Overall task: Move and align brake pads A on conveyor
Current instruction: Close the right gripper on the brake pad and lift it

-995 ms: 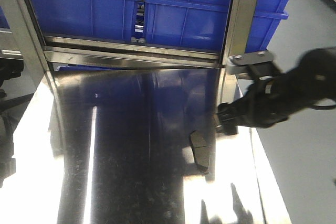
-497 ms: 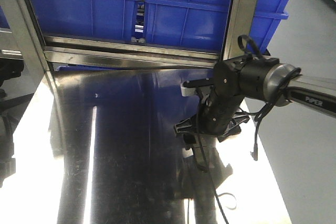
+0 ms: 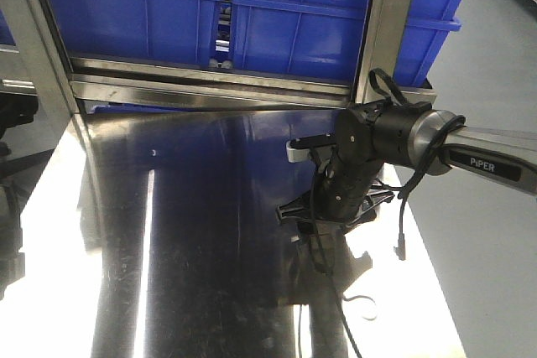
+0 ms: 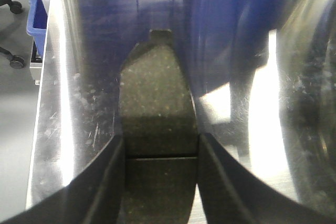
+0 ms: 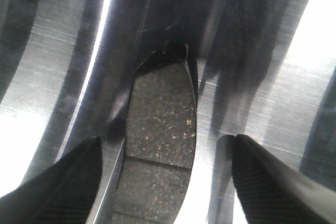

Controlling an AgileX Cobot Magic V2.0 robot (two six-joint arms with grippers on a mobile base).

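Our left gripper [image 4: 160, 138] clamps one brake pad [image 4: 156, 93]; our right gripper [image 5: 165, 140] stands open astride a second pad [image 5: 163, 108], tab at 12 o'clock, on the steel table [image 5: 47, 51]

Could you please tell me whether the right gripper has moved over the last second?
Yes: the right gripper came down over the pad on the table.

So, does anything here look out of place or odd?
The brake pad under the right end effector lies on the shiny steel tabletop, no conveyor belt in view. A loose cable dangles from that arm.
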